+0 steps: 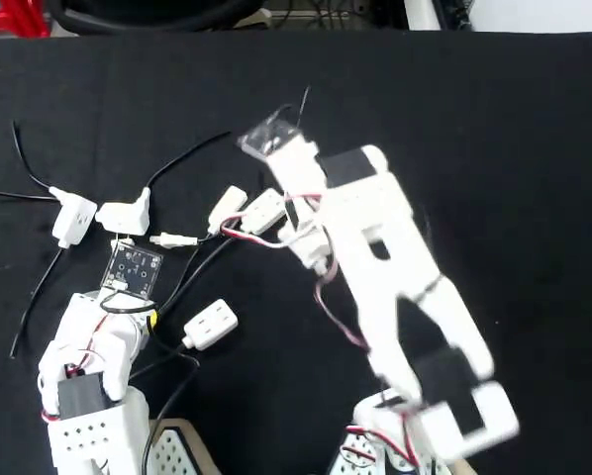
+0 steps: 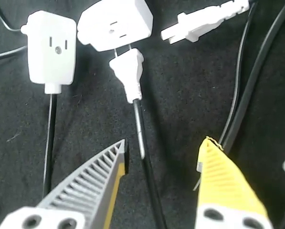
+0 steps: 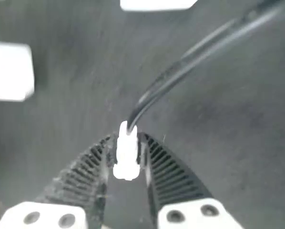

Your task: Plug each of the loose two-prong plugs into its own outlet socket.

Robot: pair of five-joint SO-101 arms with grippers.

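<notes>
Probably to carry it, right gripper (image 3: 127,140) clamps tight on white plug (image 3: 127,162); left gripper (image 2: 164,142) spread wide, empty, near socket (image 2: 115,24).

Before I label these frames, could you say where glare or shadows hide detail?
High view: the right arm glares white on the black cloth, swallowing shadows. Left wrist view: even light, slots show on the outlet socket. Right wrist view: the plug in the right gripper washes out.

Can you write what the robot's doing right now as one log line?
left gripper: open over cord | right gripper: shut on white plug | loose plug: lying unplugged | socket: empty
</notes>
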